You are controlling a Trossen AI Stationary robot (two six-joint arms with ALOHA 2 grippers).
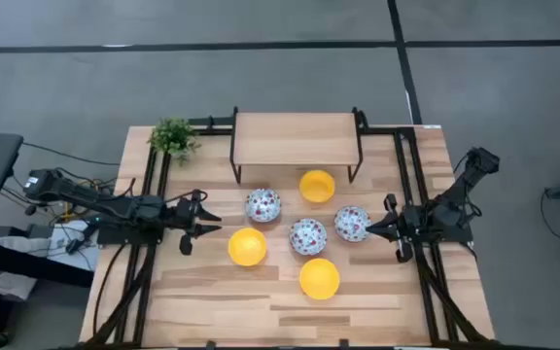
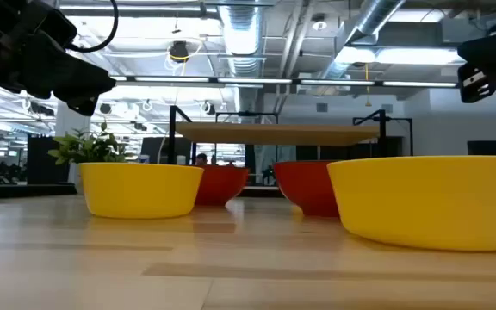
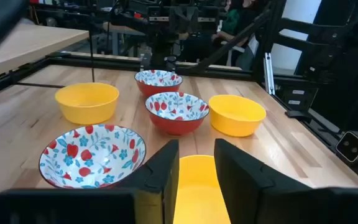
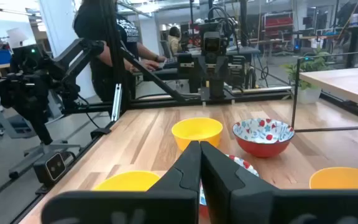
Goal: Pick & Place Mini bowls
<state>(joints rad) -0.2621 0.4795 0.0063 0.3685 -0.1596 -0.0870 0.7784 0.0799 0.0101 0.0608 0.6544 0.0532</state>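
Six mini bowls, loosely clustered mid-surface (image 1: pixel 377 301), in front of the small wooden shelf (image 1: pixel 296 137).

- Yellow bowl (image 1: pixel 317 185): nearest the shelf.
- Floral bowl (image 1: pixel 262 205): just ahead of the left pincer (image 1: pixel 209 224), slightly toward the shelf side.
- Yellow bowl (image 1: pixel 247 247): just beside the left pincer's tips, apart from them; seen between its fingers (image 3: pixel 166 171) in the left wrist view.
- Floral bowl (image 1: pixel 308 235): centre of the group.
- Floral bowl (image 1: pixel 352 224): directly before the right pincer (image 1: pixel 372 228), very near; contact cannot be told.
- Yellow bowl (image 1: pixel 319 278): nearest the front edge.

Left pincer: fingers spread, holding nothing, above the surface. Left arm stretched low from the left edge, pointing inward.

Right pincer: fingers pressed together, holding nothing. Right arm reaching in from the right edge, elbow bent back.

Potted plant (image 1: pixel 173 137): back-left corner.
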